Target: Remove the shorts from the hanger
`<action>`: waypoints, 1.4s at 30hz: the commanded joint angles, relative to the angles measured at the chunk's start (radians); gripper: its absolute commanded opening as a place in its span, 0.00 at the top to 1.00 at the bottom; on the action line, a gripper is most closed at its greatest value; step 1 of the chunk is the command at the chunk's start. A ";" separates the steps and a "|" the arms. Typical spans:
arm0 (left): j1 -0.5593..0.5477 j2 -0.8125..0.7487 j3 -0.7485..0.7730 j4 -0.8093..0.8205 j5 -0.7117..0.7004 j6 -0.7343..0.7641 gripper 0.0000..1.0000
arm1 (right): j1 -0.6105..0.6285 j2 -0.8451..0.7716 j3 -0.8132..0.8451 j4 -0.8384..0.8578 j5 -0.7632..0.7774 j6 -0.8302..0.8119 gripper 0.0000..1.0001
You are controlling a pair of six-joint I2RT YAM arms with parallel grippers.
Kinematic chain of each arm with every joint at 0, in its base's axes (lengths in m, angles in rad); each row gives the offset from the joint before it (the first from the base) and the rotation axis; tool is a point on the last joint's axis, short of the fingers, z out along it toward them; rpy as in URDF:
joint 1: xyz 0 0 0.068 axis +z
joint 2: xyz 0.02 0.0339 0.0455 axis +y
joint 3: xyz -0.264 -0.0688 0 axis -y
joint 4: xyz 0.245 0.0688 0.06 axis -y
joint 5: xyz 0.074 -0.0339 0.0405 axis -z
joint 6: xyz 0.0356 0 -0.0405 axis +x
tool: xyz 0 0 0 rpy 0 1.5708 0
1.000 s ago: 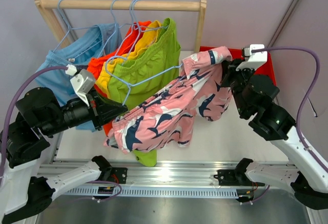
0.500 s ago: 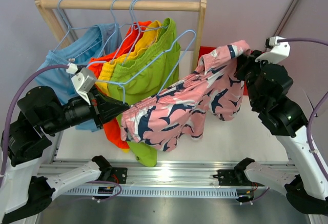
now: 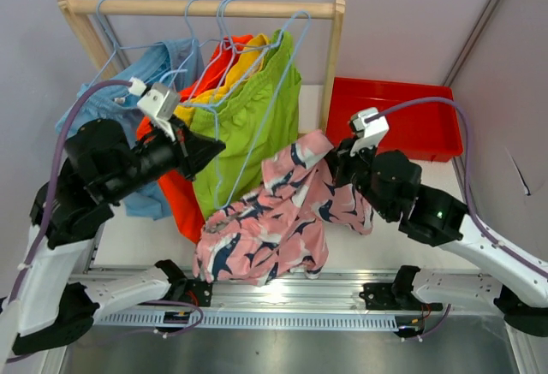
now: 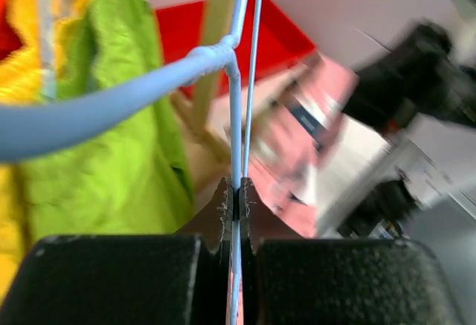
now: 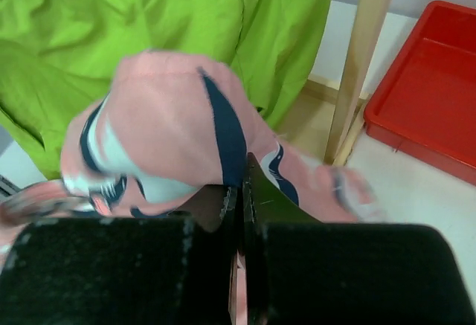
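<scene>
The pink shorts with navy pattern (image 3: 274,216) hang free of the hanger, draped down to the table's front edge. My right gripper (image 3: 336,162) is shut on their upper edge (image 5: 186,124). My left gripper (image 3: 205,147) is shut on the wire of an empty light blue hanger (image 3: 265,104), whose hook is free of the wooden rail (image 3: 205,6); the wire runs between my jaws (image 4: 236,117). Lime green shorts (image 3: 248,109), yellow shorts (image 3: 244,59), orange-red shorts (image 3: 184,198) and light blue shorts (image 3: 150,70) hang on hangers on the rail.
A red bin (image 3: 398,117) sits at the back right of the table, also in the right wrist view (image 5: 431,87). The rack's right wooden post (image 3: 334,53) stands between the shorts and the bin.
My right gripper has pulled the pink shorts off the hanger and dropped down and left toward the table. My left gripper has moved with the hanger, which now hangs empty.
</scene>
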 commanded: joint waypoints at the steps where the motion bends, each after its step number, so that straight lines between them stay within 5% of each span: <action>1: -0.005 0.037 0.035 0.100 -0.229 -0.015 1.00 | 0.028 -0.012 0.022 0.055 0.123 -0.029 1.00; 10: -0.026 -0.069 -0.167 0.057 -0.186 -0.026 1.00 | -0.090 0.058 0.346 0.148 0.521 -0.257 1.00; 15: -0.034 -0.140 -0.301 0.057 -0.174 -0.064 1.00 | -0.413 0.263 0.634 0.209 0.417 -0.369 1.00; 18: -0.036 -0.141 -0.315 0.056 -0.177 -0.079 1.00 | -0.508 0.374 0.812 0.228 0.351 -0.412 1.00; 25: -0.045 -0.072 -0.307 0.090 -0.217 -0.084 1.00 | -0.802 0.711 1.010 0.273 0.142 -0.301 1.00; 31: -0.043 0.007 -0.224 0.100 -0.283 -0.076 1.00 | -0.905 0.801 0.889 0.306 0.047 -0.170 1.00; 38: -0.043 0.199 0.001 0.053 -0.393 -0.055 1.00 | -0.997 0.910 0.683 0.300 -0.266 0.023 1.00; 39: -0.043 0.225 0.024 0.045 -0.408 -0.052 1.00 | -1.005 0.936 0.718 0.259 -0.288 0.049 0.96; 40: -0.043 0.277 0.052 0.038 -0.416 -0.047 1.00 | -1.012 0.989 0.750 0.206 -0.312 0.068 0.60; 42: -0.043 0.337 0.165 0.005 -0.435 -0.032 1.00 | -1.019 1.042 0.851 0.033 -0.329 0.118 0.20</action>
